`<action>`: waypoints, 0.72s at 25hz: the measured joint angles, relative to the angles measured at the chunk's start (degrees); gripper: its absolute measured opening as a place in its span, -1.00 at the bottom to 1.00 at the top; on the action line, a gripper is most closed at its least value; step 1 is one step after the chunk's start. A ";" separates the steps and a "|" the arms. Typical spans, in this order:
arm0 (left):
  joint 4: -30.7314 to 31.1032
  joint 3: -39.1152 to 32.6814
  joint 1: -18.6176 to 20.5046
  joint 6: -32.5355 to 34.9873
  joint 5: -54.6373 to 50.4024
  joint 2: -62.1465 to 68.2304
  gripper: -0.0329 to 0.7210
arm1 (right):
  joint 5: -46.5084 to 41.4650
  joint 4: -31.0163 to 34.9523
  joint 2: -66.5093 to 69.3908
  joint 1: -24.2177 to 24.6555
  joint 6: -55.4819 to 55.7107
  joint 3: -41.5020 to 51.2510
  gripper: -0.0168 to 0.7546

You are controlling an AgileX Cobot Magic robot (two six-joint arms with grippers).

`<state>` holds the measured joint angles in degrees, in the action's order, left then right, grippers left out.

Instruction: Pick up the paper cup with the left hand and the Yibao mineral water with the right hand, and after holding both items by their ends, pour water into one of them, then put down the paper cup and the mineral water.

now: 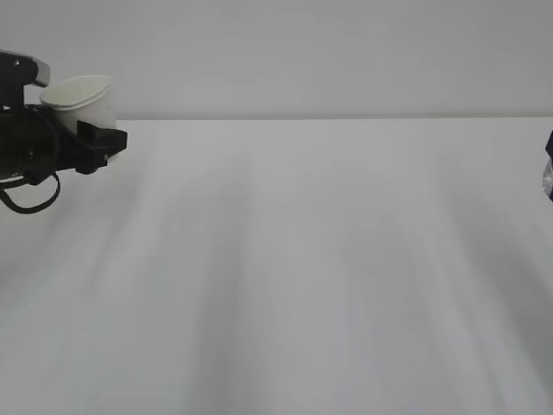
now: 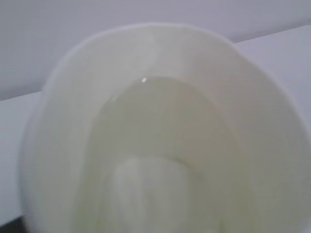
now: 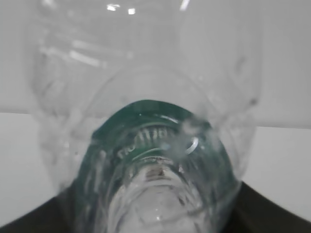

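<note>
The white paper cup [image 1: 82, 99] is held above the table at the far left of the exterior view, tilted, with my left gripper [image 1: 91, 131] part open around its lower part. In the left wrist view the paper cup's [image 2: 165, 126] pale cream inside fills the frame and hides the fingers. The Yibao mineral water [image 3: 146, 97], clear and ribbed with a green label band, fills the right wrist view. Dark fingers [image 3: 274, 211] flank its near end. Only a dark sliver of my right gripper [image 1: 549, 164] shows at the exterior view's right edge.
A plain white table [image 1: 302, 259] spans the exterior view, with a pale wall behind it. Nothing else stands on the table between the two arms.
</note>
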<state>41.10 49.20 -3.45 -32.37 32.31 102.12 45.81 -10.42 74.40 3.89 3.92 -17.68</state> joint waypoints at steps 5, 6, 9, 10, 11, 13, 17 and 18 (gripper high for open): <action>-0.11 -2.56 2.02 0.00 4.75 0.00 0.18 | 0.00 -0.22 0.00 0.00 -0.04 0.00 0.05; -0.24 -2.81 2.18 0.13 5.43 0.00 0.18 | 0.00 -0.33 0.00 0.00 -0.04 0.00 0.05; -0.46 -3.03 2.50 0.39 6.27 0.00 0.18 | 0.00 -0.46 0.00 0.00 -0.13 0.00 0.05; -0.46 -3.14 2.50 0.48 6.45 0.00 0.18 | 0.00 -0.58 0.00 0.00 -0.13 0.00 0.05; -0.46 -3.14 2.50 0.48 6.65 0.00 0.18 | 0.00 -0.69 0.00 0.00 -0.13 0.00 0.05; -0.46 -3.14 2.50 0.72 7.07 0.00 0.18 | 0.00 -0.65 0.00 0.00 -0.13 0.00 0.05; -0.46 -3.14 2.50 1.65 7.59 0.00 0.18 | 0.00 -0.72 0.00 0.00 -0.13 0.00 0.05; -0.46 -3.14 2.50 1.82 7.59 0.00 0.18 | 0.00 -0.72 0.00 0.00 -0.13 0.00 0.05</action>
<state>40.64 46.06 -0.95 -30.55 39.90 102.12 45.81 -11.14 74.40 3.89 3.78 -17.68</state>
